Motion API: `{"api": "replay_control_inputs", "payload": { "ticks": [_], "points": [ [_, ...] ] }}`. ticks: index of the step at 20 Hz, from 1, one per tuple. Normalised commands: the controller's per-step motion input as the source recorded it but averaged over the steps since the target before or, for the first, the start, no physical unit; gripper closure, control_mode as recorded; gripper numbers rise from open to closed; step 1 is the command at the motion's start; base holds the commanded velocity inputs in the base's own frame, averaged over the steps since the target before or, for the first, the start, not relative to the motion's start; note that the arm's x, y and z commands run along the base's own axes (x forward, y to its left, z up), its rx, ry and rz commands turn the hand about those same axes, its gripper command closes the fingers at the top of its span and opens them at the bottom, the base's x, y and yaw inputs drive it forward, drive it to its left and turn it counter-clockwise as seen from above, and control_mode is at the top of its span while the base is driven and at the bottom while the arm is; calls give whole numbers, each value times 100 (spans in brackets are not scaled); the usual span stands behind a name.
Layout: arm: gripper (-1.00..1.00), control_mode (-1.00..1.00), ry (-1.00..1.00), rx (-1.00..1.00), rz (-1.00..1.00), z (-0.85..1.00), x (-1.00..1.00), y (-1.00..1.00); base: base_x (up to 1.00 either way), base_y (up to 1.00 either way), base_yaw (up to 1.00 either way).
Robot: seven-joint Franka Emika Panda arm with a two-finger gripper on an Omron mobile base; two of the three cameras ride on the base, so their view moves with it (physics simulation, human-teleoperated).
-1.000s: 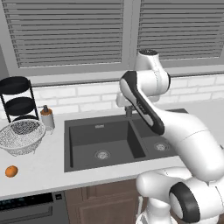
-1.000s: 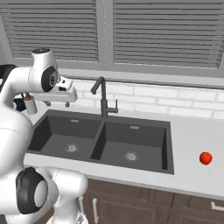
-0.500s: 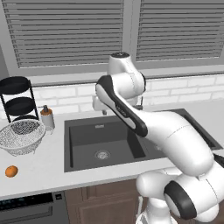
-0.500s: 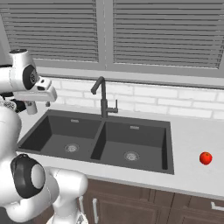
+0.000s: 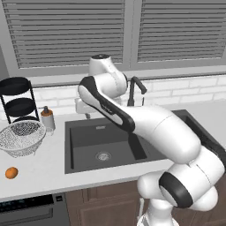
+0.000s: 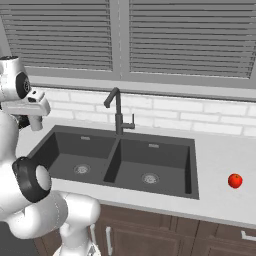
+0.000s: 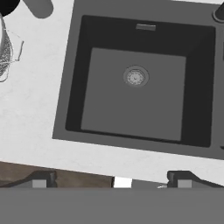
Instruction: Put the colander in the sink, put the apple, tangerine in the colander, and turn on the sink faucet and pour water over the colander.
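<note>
The arm has swung further left since the earlier frames, and the gripper now hangs above the left basin of the sink, jaws wide open and holding nothing. The colander sits on the counter left of the sink, with the tangerine in front of it near the counter's edge. The apple lies on the counter well right of the sink, and the faucet stands behind the divider between the 2 basins.
</note>
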Motion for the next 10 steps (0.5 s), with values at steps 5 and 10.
{"api": "replay_control_inputs", "payload": {
  "ticks": [5,10],
  "points": [
    [-100,-100,10,0,2,-19,11,58,0,0,0],
    [-100,-100,6,1,3,-25,4,41,0,0,0]
  ]
}}
